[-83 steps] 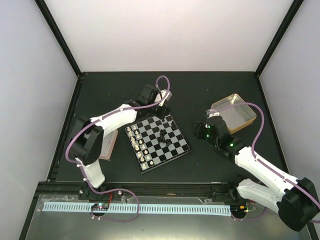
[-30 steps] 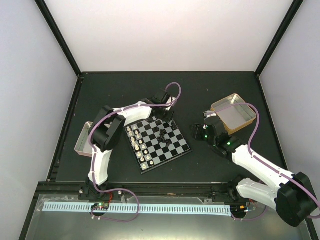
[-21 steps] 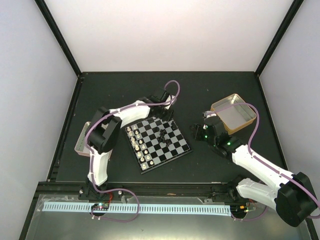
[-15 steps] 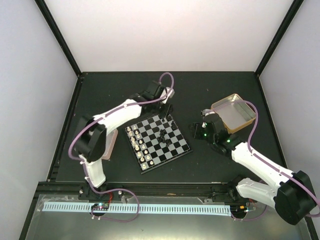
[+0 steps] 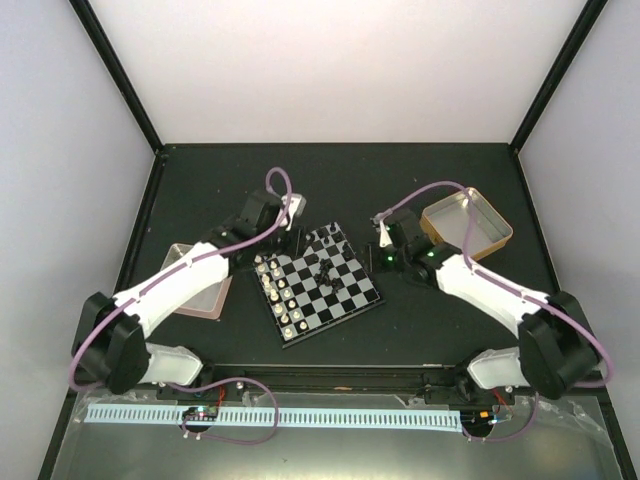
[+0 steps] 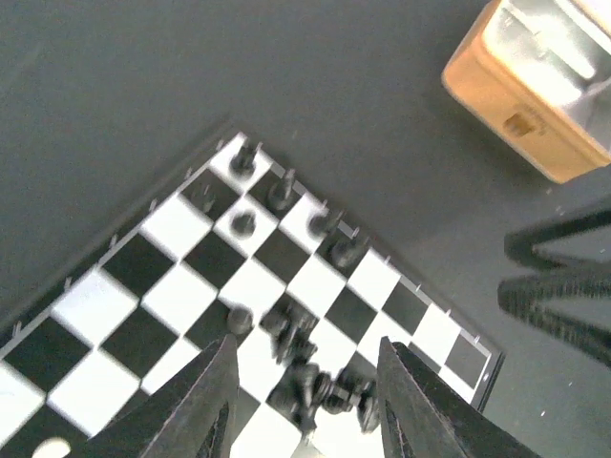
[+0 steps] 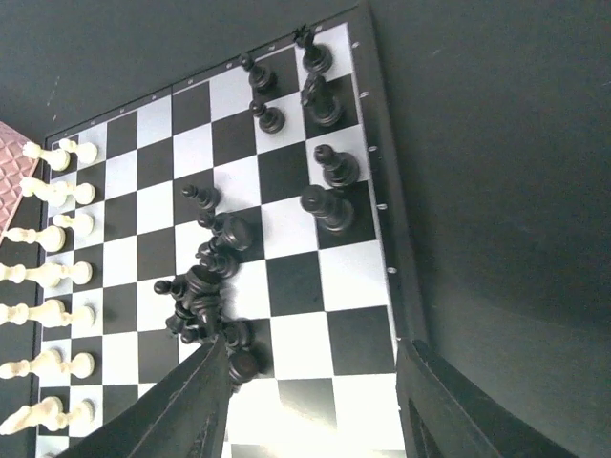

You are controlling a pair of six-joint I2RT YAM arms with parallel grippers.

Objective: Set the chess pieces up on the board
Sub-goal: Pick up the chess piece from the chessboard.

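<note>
My left gripper (image 6: 305, 351) and right gripper (image 7: 313, 353) hover empty, fingers apart, either side of the board (image 5: 340, 295). Black pieces (image 7: 205, 296) lie heaped mid-board, some upright along one edge; white pieces (image 7: 48, 277) opposite.

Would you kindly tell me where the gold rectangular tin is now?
In the top view, the gold rectangular tin lies on the right side, apart from the black-and-grey chequerboard, with the right arm's wrist between them.

The dark table (image 5: 300, 175) carries a chequerboard (image 5: 343, 303) between the left pincer (image 5: 295, 232) and the right pincer (image 5: 383, 240). A gold tin (image 5: 482, 226) lies right of the right pincer. A pink tray (image 5: 200, 300) lies left of the left one.
</note>
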